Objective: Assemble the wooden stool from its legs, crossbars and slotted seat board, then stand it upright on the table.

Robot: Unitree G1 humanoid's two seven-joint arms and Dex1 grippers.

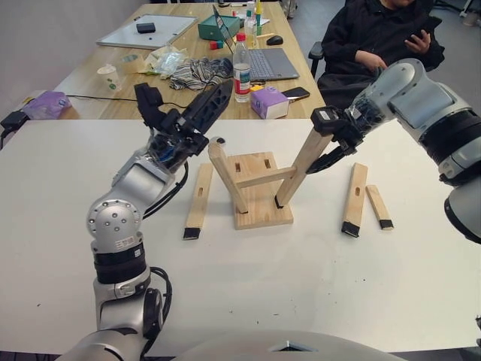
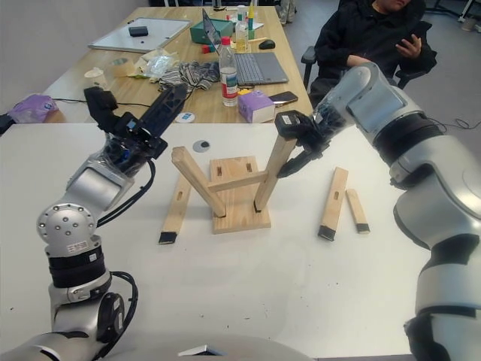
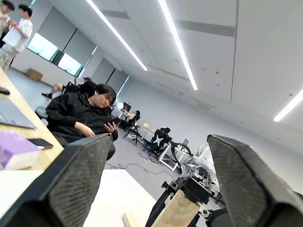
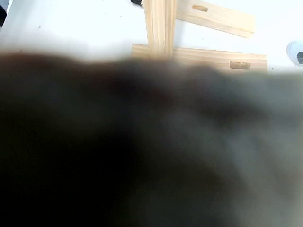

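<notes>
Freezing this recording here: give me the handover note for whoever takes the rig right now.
Left gripper: open, empty, raised beside the top of the left leg.
Right gripper: shut on the right leg near its top.
Done: seat board flat on the table, both legs standing tilted in it, joined by a crossbar.
Loose: third leg left of the board; fourth leg and short bar to its right.
Left: fit those, stand the stool upright.

Left arm is bent and raised, left gripper [image 1: 184,105] spread wide. Right arm extends inward, right gripper [image 1: 310,159] clamped on a leg [image 1: 293,184].
</notes>
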